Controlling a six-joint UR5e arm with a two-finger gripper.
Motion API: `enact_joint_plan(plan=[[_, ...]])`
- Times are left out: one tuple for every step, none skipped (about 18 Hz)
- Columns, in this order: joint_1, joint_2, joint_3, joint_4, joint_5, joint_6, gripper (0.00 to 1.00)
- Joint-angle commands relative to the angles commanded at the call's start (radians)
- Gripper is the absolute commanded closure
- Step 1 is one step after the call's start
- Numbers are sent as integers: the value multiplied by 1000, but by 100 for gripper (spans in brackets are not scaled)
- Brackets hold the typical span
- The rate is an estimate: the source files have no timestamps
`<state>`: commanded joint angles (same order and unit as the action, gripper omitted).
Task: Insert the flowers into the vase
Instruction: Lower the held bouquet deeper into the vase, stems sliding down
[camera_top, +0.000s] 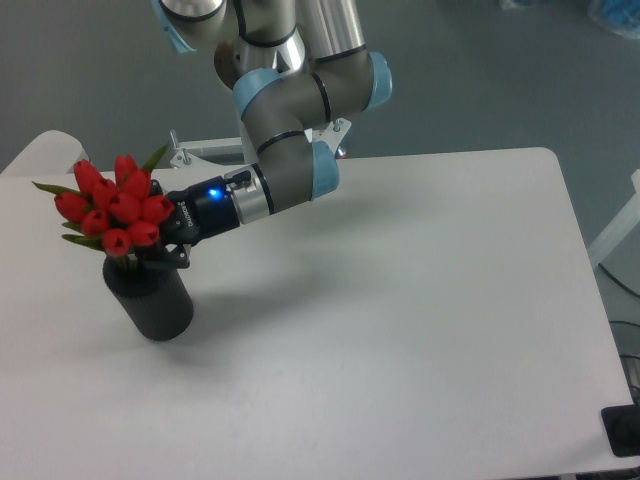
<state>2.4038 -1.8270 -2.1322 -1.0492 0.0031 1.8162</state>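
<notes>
The flowers, a bunch of red tulip buds with green leaves, stand over the black cylindrical vase at the table's left side. Their lower ends reach down into the vase's mouth, and the bunch leans slightly left. My gripper comes in from the right, just above the vase's rim. Its dark fingers are closed around the bunch right under the buds. The stems are mostly hidden by the buds, the fingers and the vase wall.
The white table stretches to the right and front. The arm's elbow and wrist hang over the table's back left. A metal bracket sits at the back edge. A small black object is at the front right corner.
</notes>
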Motion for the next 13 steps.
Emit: enact_joint_plan(plan=[[-2, 0, -2, 0, 0, -2, 27], [-2, 0, -2, -2, 0, -2, 23], [-2, 0, -5, -2, 0, 0, 20], [-3, -2, -5, -2, 0, 0, 20], [-3, -5, -5, -2, 0, 0, 20], [-3, -8, -5, 0, 0, 0, 20], [-3, -8, -5, 0, 0, 2, 20], [-2, -9, -5, 0, 0, 0, 20], [-2, -9, -5, -2, 0, 0, 20], [-2, -9, -5, 0, 0, 0, 20], [-3, -14, -5, 0, 0, 0, 20], [-3, -15, -5, 0, 0, 0, 20], [-2, -17, -5, 0, 2, 0, 20]])
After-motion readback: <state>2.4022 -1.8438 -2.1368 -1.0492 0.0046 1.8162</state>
